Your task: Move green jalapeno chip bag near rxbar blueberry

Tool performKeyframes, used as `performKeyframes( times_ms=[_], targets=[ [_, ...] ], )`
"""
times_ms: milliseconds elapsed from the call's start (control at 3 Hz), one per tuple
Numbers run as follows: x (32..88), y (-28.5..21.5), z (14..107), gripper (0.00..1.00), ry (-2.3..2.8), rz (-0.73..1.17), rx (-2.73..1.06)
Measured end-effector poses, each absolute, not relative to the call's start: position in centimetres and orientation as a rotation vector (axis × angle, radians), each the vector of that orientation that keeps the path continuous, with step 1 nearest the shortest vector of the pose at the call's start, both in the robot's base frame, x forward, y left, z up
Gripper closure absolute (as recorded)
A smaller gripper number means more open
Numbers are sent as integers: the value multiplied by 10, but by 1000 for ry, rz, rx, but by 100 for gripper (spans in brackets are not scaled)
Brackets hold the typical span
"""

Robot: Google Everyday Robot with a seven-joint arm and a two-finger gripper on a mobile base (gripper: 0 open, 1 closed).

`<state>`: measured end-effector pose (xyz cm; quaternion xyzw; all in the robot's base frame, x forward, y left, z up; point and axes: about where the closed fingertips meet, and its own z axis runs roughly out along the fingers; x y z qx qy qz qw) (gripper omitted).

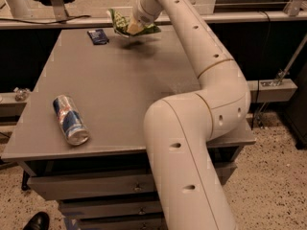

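The green jalapeno chip bag (121,23) is a crumpled light-green foil bag just above the far part of the grey table (115,99). My gripper (133,28) is opening on the bag at its right side, at the end of my white arm (192,37). The rxbar blueberry (98,36) is a small flat dark-blue wrapper lying on the table at the far left, a short way left of and slightly nearer than the bag. The bag casts a shadow on the table beneath it.
A blue-and-silver drink can (70,119) lies on its side near the table's front left. My arm's elbow and base (192,147) cover the table's right front. A rail (57,20) runs behind the table. A shoe (36,221) shows on the floor at lower left.
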<state>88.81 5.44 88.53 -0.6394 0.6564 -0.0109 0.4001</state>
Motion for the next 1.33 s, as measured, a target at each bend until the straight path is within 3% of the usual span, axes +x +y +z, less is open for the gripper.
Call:
performKeyframes(
  times_ms=[333,667,1333],
  targets=[
    [889,55,884,12,1668,-29,-1616],
    [889,57,883,0,1669,-27,-1618],
    [880,41,902,0,1654,12,-1587]
  ],
)
